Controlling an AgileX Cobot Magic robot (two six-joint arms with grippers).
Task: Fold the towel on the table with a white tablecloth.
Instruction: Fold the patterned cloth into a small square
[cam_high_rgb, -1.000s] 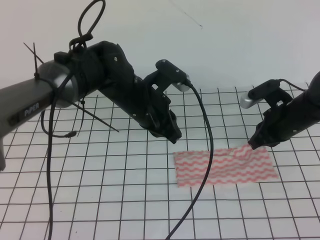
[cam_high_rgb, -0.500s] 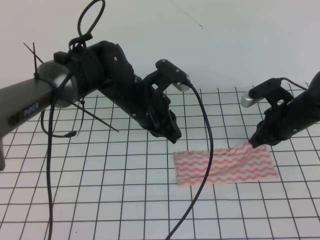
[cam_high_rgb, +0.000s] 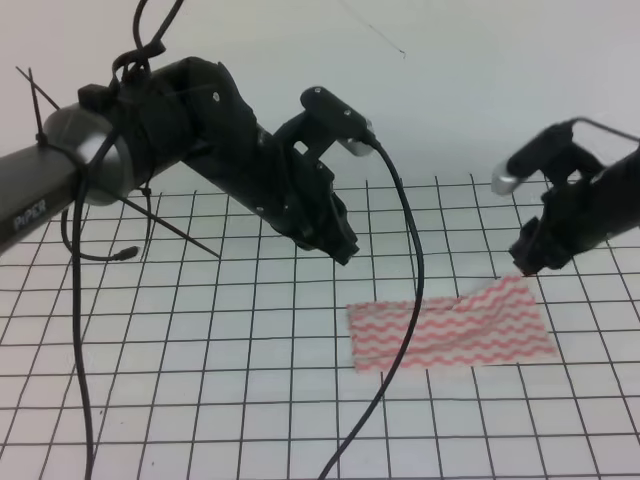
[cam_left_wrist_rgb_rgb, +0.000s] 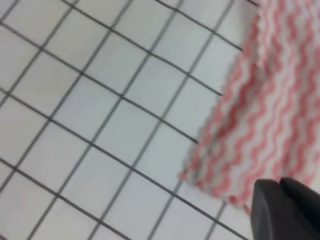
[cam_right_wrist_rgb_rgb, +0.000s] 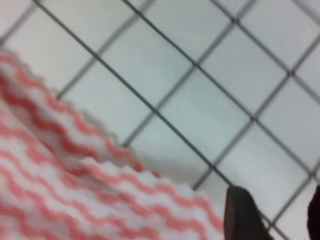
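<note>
The towel, white with pink-red wavy stripes, lies as a long strip on the table's white tablecloth right of centre, its far right corner slightly raised. My left gripper hovers above and to the left of the towel's left end. The left wrist view shows only a dark fingertip beside the towel, so its jaws are hidden. My right gripper hangs just above the towel's far right corner, apart from it. Its fingers stand open over bare grid cloth, with the towel to their left.
A black cable from the left arm droops across the towel's left part down to the front edge. Thin black zip-tie ends stick out from the left arm. A plain white wall rises behind the table.
Both arms have lifted away from the towel: the left arm moved up and left, and the right gripper rose off the towel's far right corner. The towel stays flat except for its slightly raised far right corner.
</note>
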